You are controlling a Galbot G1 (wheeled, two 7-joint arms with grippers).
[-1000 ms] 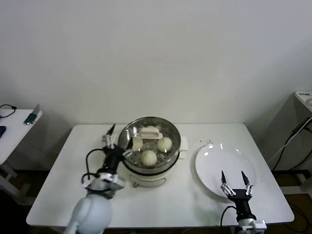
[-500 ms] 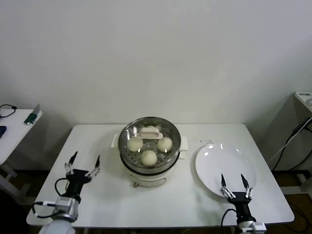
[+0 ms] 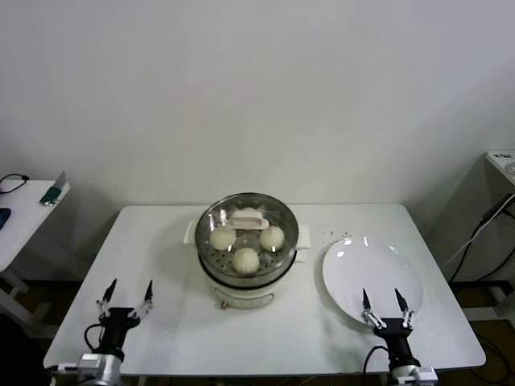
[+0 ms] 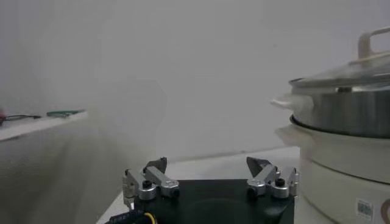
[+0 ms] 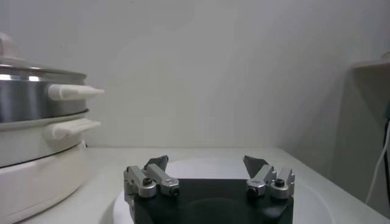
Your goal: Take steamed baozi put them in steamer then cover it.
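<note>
White wall behind, white table (image 3: 169, 241) below me. My left gripper (image 3: 125, 297) has pulled back from the steamer (image 3: 247, 245) to the near left edge, fingers spread and empty; my right gripper (image 3: 381, 305) hangs at the near rim of the bare plate (image 3: 354, 265), spread as well. Steamed baozi (image 3: 246, 259) sit inside the steamer under its glass lid (image 3: 247, 221); I count three, a fourth may hide beneath the lid handle. With both grippers withdrawn, I judge the job finished.

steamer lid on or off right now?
On. A clear glass lid with a cream handle sits on the steamer; the baozi show through it, and the left wrist view shows it seated on the rim.
</note>
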